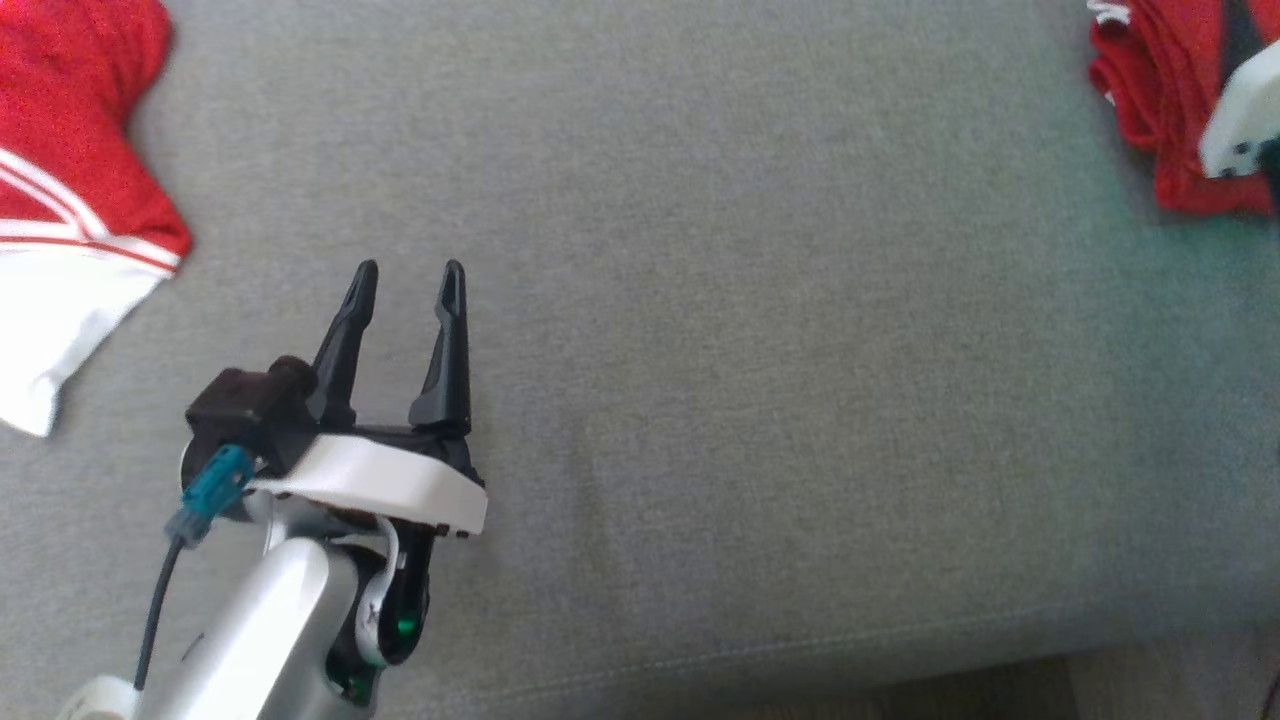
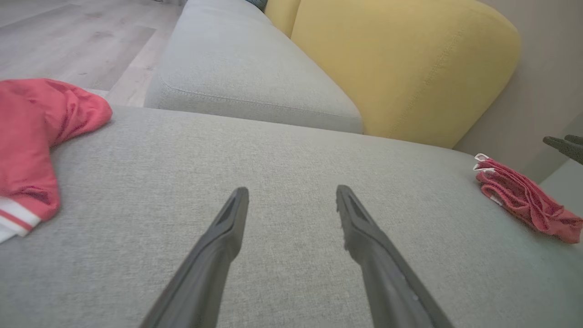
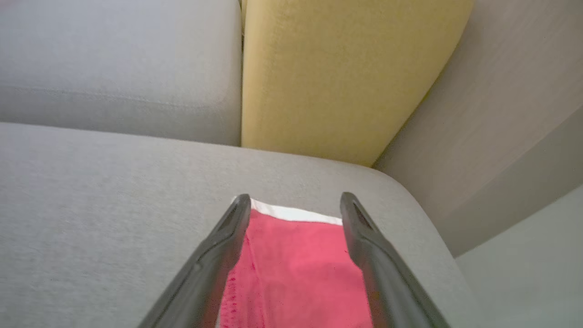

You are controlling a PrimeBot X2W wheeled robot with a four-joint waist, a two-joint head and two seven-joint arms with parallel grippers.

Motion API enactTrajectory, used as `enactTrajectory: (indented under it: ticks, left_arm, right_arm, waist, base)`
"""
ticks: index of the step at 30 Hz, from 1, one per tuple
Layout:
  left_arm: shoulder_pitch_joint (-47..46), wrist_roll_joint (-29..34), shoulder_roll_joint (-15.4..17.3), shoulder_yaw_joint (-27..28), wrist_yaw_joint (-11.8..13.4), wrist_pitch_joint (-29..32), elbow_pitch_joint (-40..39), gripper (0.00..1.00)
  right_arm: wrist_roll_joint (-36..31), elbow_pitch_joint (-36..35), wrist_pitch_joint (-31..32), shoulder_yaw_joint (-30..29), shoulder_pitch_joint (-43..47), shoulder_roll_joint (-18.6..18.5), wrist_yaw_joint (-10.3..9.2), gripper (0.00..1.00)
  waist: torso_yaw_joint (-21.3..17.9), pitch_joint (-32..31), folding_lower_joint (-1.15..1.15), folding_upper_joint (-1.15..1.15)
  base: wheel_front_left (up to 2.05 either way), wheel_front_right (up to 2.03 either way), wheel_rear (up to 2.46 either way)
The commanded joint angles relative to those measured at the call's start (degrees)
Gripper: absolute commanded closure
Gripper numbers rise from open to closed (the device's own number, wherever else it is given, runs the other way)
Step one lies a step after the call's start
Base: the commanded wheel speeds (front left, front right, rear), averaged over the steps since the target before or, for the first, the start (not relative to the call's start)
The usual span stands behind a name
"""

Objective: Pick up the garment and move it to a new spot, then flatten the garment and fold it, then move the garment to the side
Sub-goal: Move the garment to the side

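A folded red garment (image 1: 1160, 110) with a white hem lies at the far right of the grey sofa seat (image 1: 760, 330). My right gripper (image 3: 295, 200) hangs open just over it, with the red cloth (image 3: 296, 273) showing between its spread fingers and nothing pinched. The left wrist view has the same folded garment (image 2: 524, 198) at the right, and the right gripper's dark tips (image 2: 564, 142) above it. My left gripper (image 1: 410, 270) stands open over bare seat at the lower left, holding nothing; its own view shows the left gripper (image 2: 291, 193) the same way.
A second red garment with white stripes (image 1: 70, 170) lies spread at the seat's far left (image 2: 32, 127). A yellow back cushion (image 2: 401, 68) and another grey seat cushion (image 2: 237, 68) stand behind. The seat's front edge (image 1: 800, 660) and wood floor (image 2: 68, 41) are near.
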Motion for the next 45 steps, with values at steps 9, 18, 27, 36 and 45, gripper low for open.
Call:
enactTrajectory:
  ticks: [9,18,27,36,45]
  left_arm:
    - [-0.5,-1.8,-2.2,5.5,-0.8,-3.5,4.0,0.00]
    - [3.9,0.0,-5.0,8.9,-1.9,-4.2,8.8,0.00]
    - [9.2,2.6,-6.5,11.1,-3.8,-4.2,11.0,0.00]
    - [13.9,5.3,-7.8,11.9,-5.5,-4.2,12.0,0.00]
    - [16.6,7.2,-8.4,13.0,-6.3,-4.2,11.8,0.00]
  right_arm:
    - [7.0,-6.6,-7.2,1.7,7.5,8.2,-0.05,0.00]
    - [8.9,-17.6,-10.8,-1.4,22.0,15.9,-0.05,0.00]
    - [9.1,-33.2,-11.4,-2.9,39.9,17.7,-0.05,0.00]
    - [12.6,-50.6,-10.1,-0.7,56.5,17.7,-0.05,0.00]
    - [14.1,-61.5,-6.7,1.7,65.8,17.8,-0.05,0.00]
  waist:
    - [4.8,-9.4,0.00,0.00]
    - [6.9,-17.4,0.00,0.00]
    - [7.9,-21.1,0.00,0.00]
    - [8.2,-22.9,0.00,0.00]
    - [7.3,-23.4,0.00,0.00]
  base:
    - [0.00,0.00,0.00]
    - [0.00,0.00,0.00]
    - [0.00,0.00,0.00]
    - [0.00,0.00,0.00]
    - [0.00,0.00,0.00]
